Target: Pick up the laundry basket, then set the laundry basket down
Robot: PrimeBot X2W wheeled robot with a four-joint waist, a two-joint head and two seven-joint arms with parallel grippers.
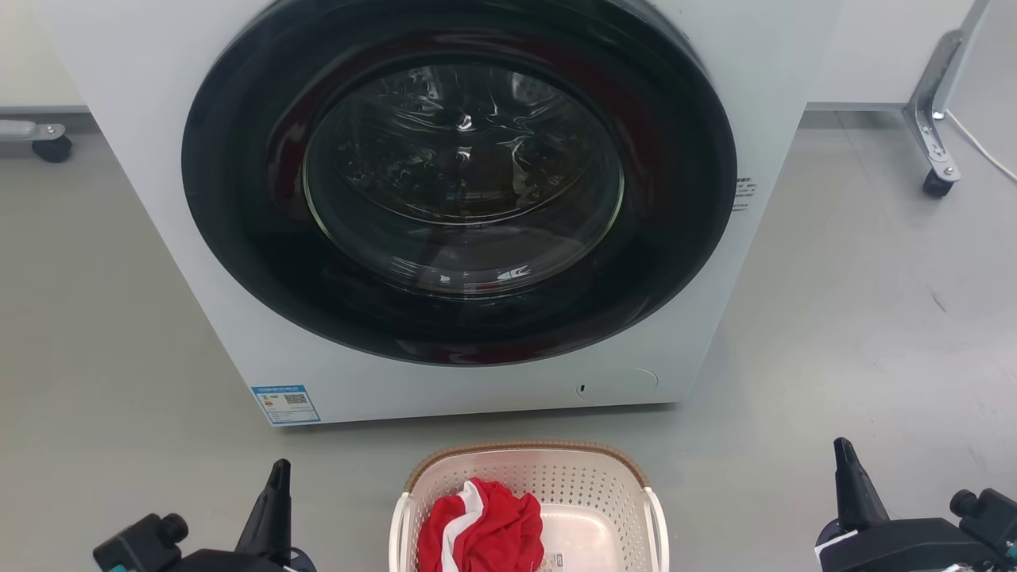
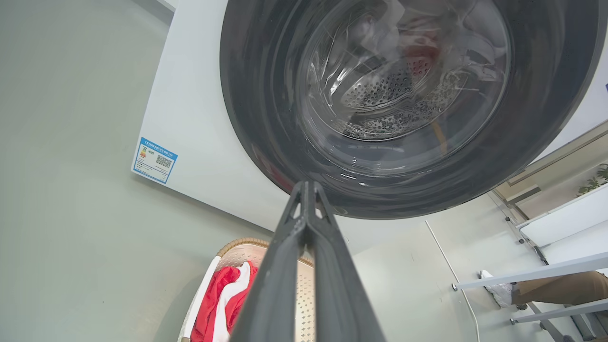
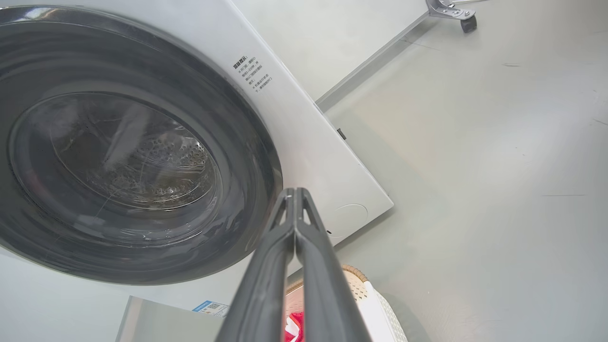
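Note:
The laundry basket (image 1: 588, 485), cream-white with perforated walls and a brown woven rim, stands on the grey floor at the bottom centre of the head view, just in front of the washing machine. A red and white garment (image 1: 481, 528) lies inside it. My left gripper (image 1: 278, 469) is shut and empty, off to the basket's left. On the basket's other side my right gripper (image 1: 844, 453) is shut too, holding nothing. The left wrist view looks past the closed fingers (image 2: 308, 190) to the basket (image 2: 237, 251). In the right wrist view the basket's corner (image 3: 361, 289) shows beside the fingers (image 3: 294, 197).
A big white washing machine (image 1: 763, 95) with a round dark glass door (image 1: 461, 179) fills the space ahead. Wheeled metal frame legs (image 1: 937, 179) stand at the right, a caster (image 1: 52, 147) at the left. A person's shoe (image 2: 496, 287) shows beside white shelving.

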